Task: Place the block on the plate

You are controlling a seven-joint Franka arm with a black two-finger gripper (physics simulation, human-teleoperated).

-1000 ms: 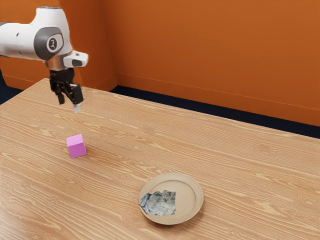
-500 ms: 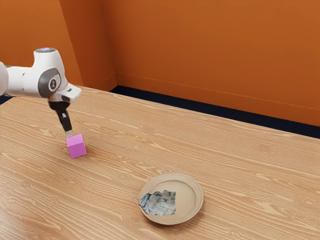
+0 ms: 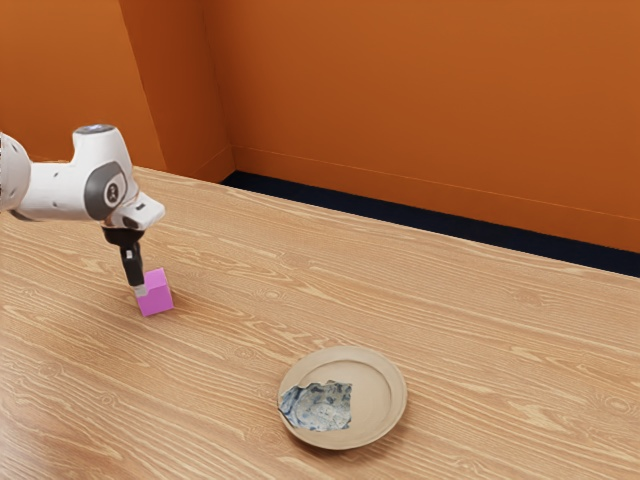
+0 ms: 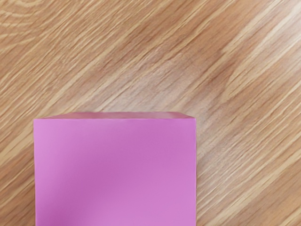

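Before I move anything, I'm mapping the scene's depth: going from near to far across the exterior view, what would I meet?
Plate → pink block → dark strip beyond the table → orange wall. The pincer overlaps the block, so I leave it out.

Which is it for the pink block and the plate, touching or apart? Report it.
Apart. The exterior view shows the gap plainly: a stretch of bare wooden tabletop lies between the pink block and the plate.
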